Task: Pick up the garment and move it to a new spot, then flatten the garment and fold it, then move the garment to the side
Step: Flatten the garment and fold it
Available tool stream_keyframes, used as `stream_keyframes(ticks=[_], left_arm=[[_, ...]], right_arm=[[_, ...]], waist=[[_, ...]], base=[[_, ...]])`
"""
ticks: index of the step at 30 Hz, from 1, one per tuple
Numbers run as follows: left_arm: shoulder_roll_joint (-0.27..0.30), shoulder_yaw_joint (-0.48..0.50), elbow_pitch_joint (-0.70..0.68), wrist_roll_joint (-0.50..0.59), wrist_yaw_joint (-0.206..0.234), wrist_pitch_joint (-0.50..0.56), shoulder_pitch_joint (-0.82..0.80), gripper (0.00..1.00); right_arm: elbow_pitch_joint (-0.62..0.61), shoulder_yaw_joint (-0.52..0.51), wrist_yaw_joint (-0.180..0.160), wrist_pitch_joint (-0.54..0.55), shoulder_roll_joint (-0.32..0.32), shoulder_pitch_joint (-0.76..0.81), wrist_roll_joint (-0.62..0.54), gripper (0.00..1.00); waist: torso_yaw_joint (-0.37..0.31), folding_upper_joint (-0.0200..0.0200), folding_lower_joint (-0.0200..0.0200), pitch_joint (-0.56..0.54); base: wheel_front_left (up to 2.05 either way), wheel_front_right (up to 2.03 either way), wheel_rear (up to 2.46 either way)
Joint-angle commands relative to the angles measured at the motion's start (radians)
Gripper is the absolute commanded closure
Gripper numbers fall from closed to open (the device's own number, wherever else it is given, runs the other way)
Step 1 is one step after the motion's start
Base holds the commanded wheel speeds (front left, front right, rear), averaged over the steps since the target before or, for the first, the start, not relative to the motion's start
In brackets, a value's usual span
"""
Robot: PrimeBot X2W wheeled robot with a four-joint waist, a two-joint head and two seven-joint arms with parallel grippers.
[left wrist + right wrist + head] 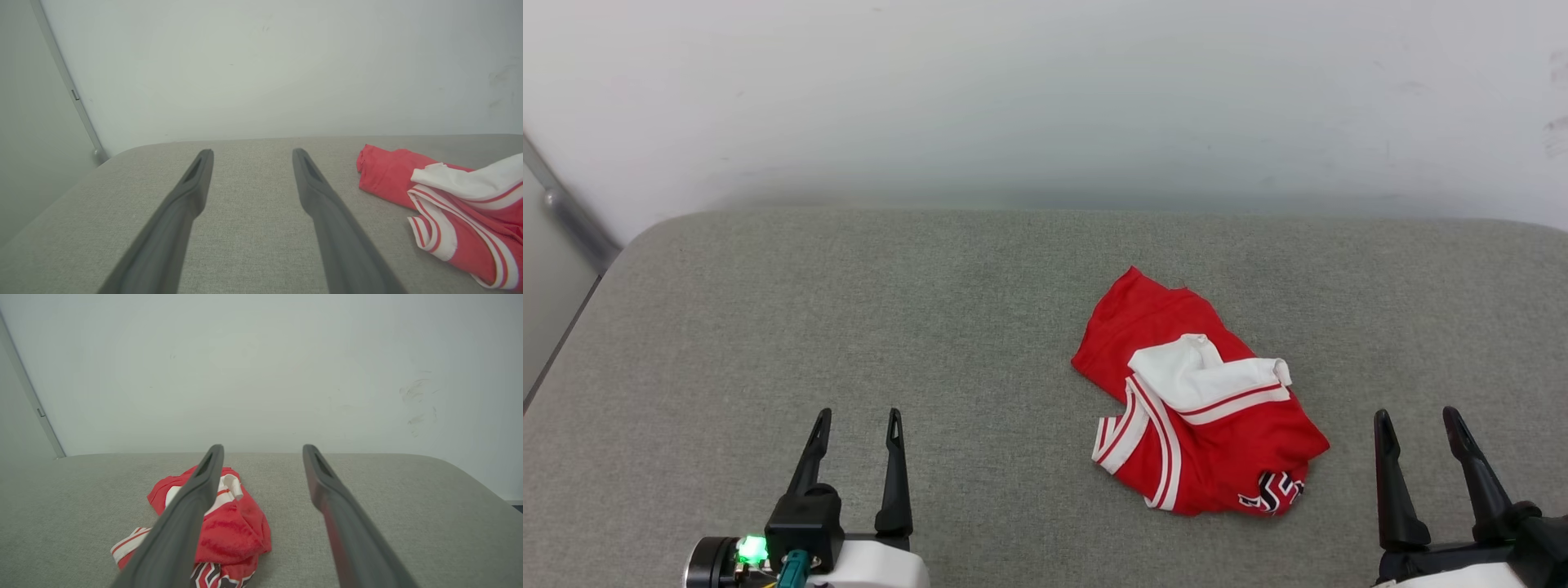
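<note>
While between splayed pincers (pixel 859 415) (pixel 1416 412), garment (pixel 1225 453) crumpled, untouched.

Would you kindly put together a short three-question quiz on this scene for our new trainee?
1. True or false: the garment lies spread flat on the grey surface.
2. Which is nearer the garment? A) the left gripper B) the right gripper
3. Fill in: both sets of jaws stand ____.
Key: 1 false, it lies crumpled; 2 B; 3 open.
</note>
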Motion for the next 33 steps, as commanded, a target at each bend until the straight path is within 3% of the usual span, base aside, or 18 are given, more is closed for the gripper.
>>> stream_keyframes(ticks=[1,16,21,26,33], left_arm=[[-0.01,0.012,0.001,0.01,-0.014,-0.003,0.013,0.0],[-0.049,0.067,0.004,0.052,-0.062,-0.003,0.017,0.0],[-0.059,0.077,0.001,0.059,-0.071,-0.003,0.01,0.0],[-0.066,0.083,-0.002,0.065,-0.08,-0.003,-0.006,0.0],[-0.073,0.083,-0.005,0.066,-0.094,-0.003,-0.036,0.0]], right_arm=[[0.002,0.001,0.0,-0.002,0.002,0.01,0.005,0.0],[-0.004,-0.005,0.0,-0.002,0.002,-0.019,-0.002,0.0],[-0.045,-0.027,0.0,-0.002,0.002,-0.096,-0.021,0.0],[-0.093,0.001,0.0,-0.002,-0.001,-0.251,-0.115,0.0],[0.014,0.139,0.0,-0.002,-0.166,-0.518,-0.106,0.0]], waist=[[0.001,0.0,0.0,0.0],[0.0,0.0,0.0,0.001],[0.001,0.0,0.0,0.01],[0.004,0.0,0.0,0.032],[0.015,0.0,0.0,0.076]], base=[[0.0,0.0,0.0],[0.0,0.0,0.0],[0.0,0.0,0.0],[0.0,0.0,0.0],[0.0,0.0,0.0]])
